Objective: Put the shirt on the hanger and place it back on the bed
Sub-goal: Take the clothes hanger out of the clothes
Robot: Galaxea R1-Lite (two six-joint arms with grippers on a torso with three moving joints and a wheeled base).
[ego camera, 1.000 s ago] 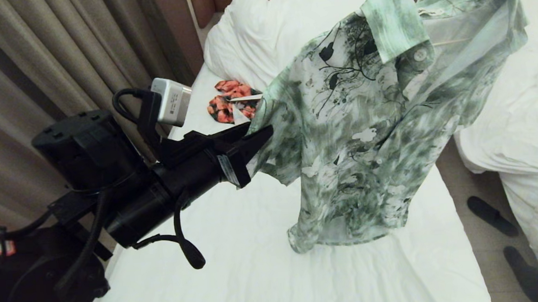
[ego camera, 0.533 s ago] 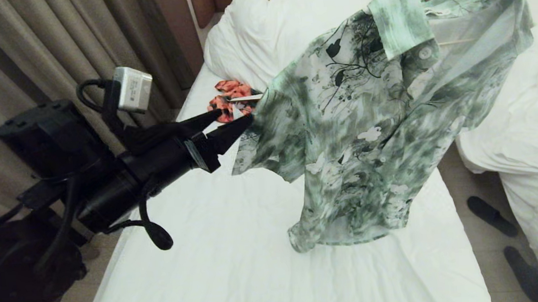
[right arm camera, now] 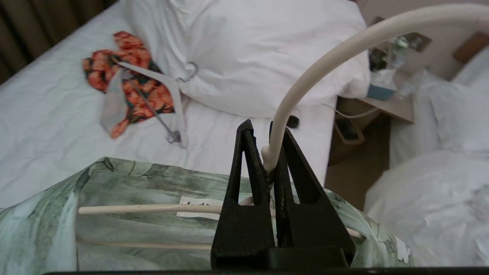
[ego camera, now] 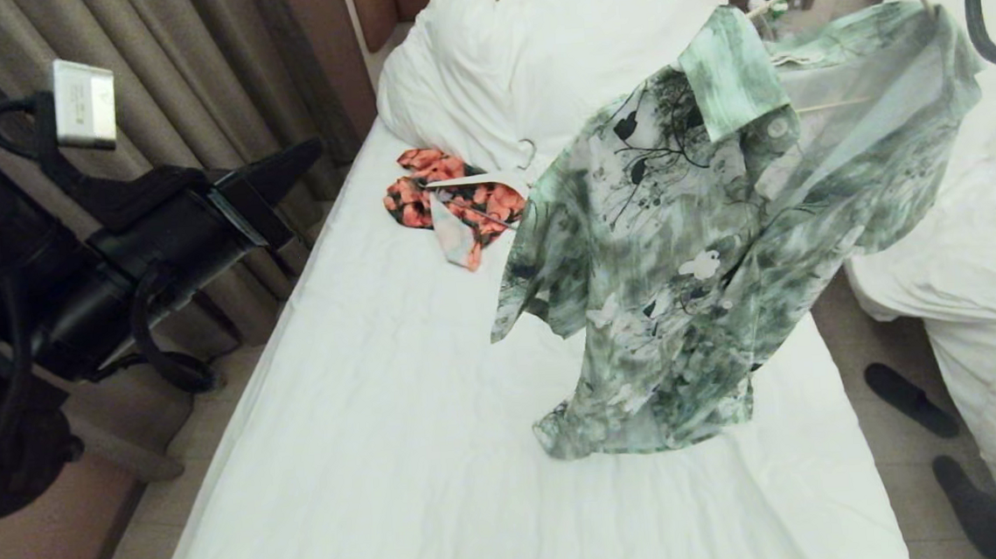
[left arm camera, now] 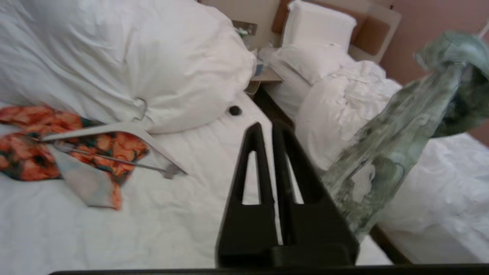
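At upper right of the head view, the right gripper (right arm camera: 267, 152) is clamping the thin cream wire hanger (right arm camera: 305, 80), dangling the green floral shirt (ego camera: 705, 239) above the white-sheeted bed (ego camera: 371, 464), lowering pending; left gripper (left arm camera: 267, 133) closed, empty.

the shirt (ego camera: 705, 239) hangs over the bed's (ego camera: 371, 464) right half, its hem touching the sheet. bare sheet lies left and in front of it; an orange garment (ego camera: 449, 204) and duvet (ego camera: 535, 58) crowd the head.
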